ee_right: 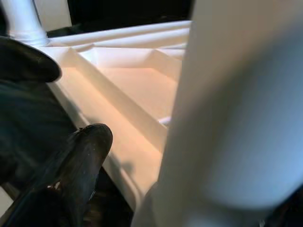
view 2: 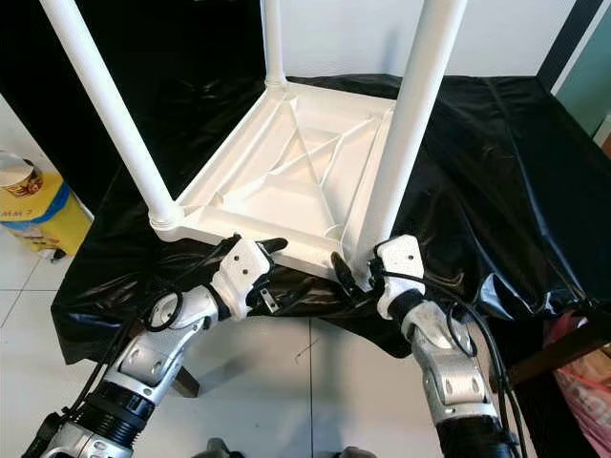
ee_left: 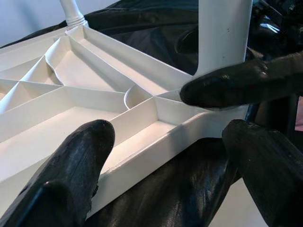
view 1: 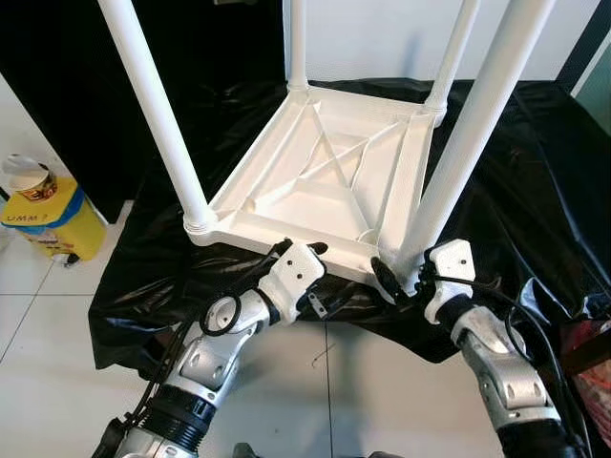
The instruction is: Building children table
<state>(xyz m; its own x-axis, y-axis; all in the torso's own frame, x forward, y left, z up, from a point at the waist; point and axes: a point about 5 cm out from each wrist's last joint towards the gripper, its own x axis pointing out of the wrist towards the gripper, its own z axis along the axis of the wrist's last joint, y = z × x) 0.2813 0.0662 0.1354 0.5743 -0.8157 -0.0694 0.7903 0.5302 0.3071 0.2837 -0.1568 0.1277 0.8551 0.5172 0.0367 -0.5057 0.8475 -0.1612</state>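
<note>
Your left arm reached up from the lower left with its elbow bent, and the left gripper (view 1: 304, 250) sat at the near edge of the upturned white table (view 1: 325, 172), roughly at the middle of that edge. Its fingers (ee_left: 80, 161) were spread apart, one above the rim and one below it, straddling the edge without clamping it. The table lay upside down on a black plastic sheet (view 1: 535, 172), ribbed underside facing up, with four white legs rising from its corners; the near-left leg (view 1: 153, 105) stood well to the left of your left gripper.

Your right arm came up from the lower right, wrist cocked inward, and the right gripper (view 1: 396, 277) was at the foot of the near-right leg (view 1: 468, 134), where the leg joins the table's corner. One black finger (view 1: 385, 280) stood clear of the left side of the leg's base; the other was behind the leg, and the pair was not clamped on it.

The left wrist view showed you what the head views did not: the ribs of the underside up close, and a finger of the right gripper (ee_left: 236, 82) lying across the leg's foot. The right wrist view gave you the leg as a pale blur very close, with one dark finger (ee_right: 83, 156) beside the table's rim. At far left on the tiled floor (view 1: 363, 401) stood a yellow container (view 1: 48, 215).
</note>
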